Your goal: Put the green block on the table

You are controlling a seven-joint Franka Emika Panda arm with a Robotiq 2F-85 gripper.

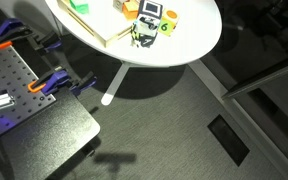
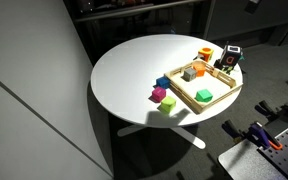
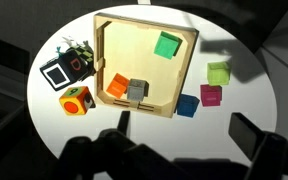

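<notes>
- One green block (image 3: 167,45), lying flat inside the wooden tray (image 3: 144,18), in the tray's upper right part in the wrist view, close to the top wall and just clear of the right wall.
- Not touching the bare table (image 3: 246,100); resting on the tray floor, apart from the other pieces.
- Same green block (image 2: 204,96) in an exterior view, in the lower half of the tray, right of frame centre.
- Two more pieces in the tray, at its lower left corner in the wrist view: an orange block (image 3: 117,88) and a grey block (image 3: 136,91), side by side and touching or nearly so.
- Three loose cubes on the table right of the tray: a yellow-green cube (image 3: 218,73) uppermost, a pink cube (image 3: 212,95) just below it, a blue cube (image 3: 188,105) lower still, next to the tray's corner.
- Left of the tray, a black-and-white cube (image 3: 57,74) and below it a yellow-and-orange cube (image 3: 76,100) with dark marks; beside them a small dark tangled object, too blurred to name.
- Gripper (image 3: 184,130) along the bottom edge of the wrist view, dark and out of focus, fingers (image 3: 246,133) spread wide apart with nothing between them; well apart from the green block.
- Off the table, at the left of an exterior view, a black perforated workbench (image 1: 19,75) with orange clamps (image 1: 4,41).
</notes>
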